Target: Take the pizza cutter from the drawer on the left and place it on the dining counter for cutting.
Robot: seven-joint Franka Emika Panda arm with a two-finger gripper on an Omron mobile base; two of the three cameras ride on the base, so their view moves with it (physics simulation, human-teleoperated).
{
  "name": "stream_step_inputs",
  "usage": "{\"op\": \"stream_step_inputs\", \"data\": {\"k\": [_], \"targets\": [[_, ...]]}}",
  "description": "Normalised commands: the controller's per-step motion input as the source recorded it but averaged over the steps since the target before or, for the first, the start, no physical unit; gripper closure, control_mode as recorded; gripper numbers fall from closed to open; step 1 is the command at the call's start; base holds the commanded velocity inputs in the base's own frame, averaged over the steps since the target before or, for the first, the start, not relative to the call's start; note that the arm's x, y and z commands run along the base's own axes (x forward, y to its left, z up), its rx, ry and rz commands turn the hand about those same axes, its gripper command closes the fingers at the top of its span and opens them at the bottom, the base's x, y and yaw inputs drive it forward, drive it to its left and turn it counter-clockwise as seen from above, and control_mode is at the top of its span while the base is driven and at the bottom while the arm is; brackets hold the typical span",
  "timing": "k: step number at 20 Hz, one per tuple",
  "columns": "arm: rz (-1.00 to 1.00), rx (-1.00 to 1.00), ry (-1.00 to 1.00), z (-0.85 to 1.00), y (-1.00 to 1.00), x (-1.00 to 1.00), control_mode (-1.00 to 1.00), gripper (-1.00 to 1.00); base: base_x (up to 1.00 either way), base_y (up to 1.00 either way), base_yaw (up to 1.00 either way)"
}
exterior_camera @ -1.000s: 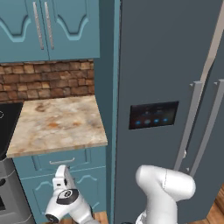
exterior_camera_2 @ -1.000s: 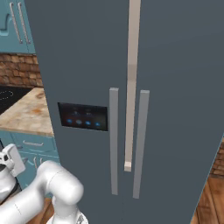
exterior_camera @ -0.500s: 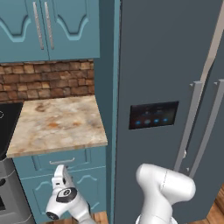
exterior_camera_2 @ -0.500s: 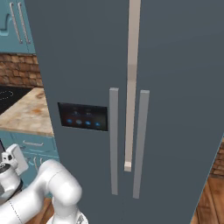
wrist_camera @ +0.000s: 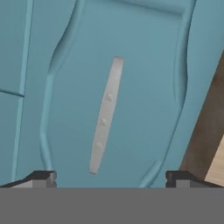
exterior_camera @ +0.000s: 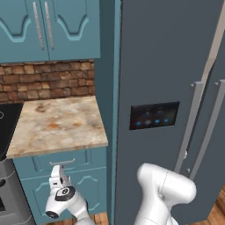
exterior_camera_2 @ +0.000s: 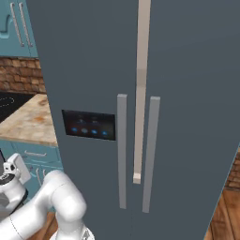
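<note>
Kitchen walls and a big grey fridge (exterior_camera: 171,88) take up most of what we see, from 12 o'clock down to 4 o'clock in the left base view. Next in size are the teal wall cupboards (exterior_camera: 48,26) at 11 o'clock and the short marbled counter (exterior_camera: 57,125) at 9 o'clock. Under that counter, at 8 o'clock, sits the drawer (exterior_camera: 61,161) with its thin silver bar. It looks shut, so we cannot see the pizza cutter; we think it is inside. Our gripper (exterior_camera: 58,176) hangs low at 7 o'clock, just below the drawer front. Its two tips are spread wide, with nothing between them.

What could go wrong? Our hand looks at the teal drawer front (wrist_camera: 113,109) with its long grey bar (wrist_camera: 105,116), turned sideways. If we close now, we could grab the wrong handle and swing a door open. We need to lift up first, we think.

The hand view shows that drawer bar up close and the edge of the counter (wrist_camera: 205,144) at 4 o'clock. The base views show the fridge, its dark screen (exterior_camera_2: 89,125) and the brick wall (exterior_camera: 48,81), which the hand view leaves out.
</note>
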Motion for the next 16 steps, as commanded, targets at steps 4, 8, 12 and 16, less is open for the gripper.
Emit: {"op": "stream_step_inputs", "data": {"k": [4, 8, 12, 16], "targets": [[0.09, 0.05, 0.0, -0.18, 0.14, 0.21, -1.0, -1.0, 0.0, 0.0, 0.0], [0.07, 0.05, 0.0, -0.17, 0.08, 0.21, -1.0, -1.0, 0.0, 0.0, 0.0], [0.03, 0.02, -0.01, -0.14, 0.0, 0.24, -1.0, -1.0, 0.0, 0.0, 0.0], [0.01, 0.0, -0.05, -0.24, 0.0, 0.24, -1.0, -1.0, 0.0, 0.0, 0.0]]}}
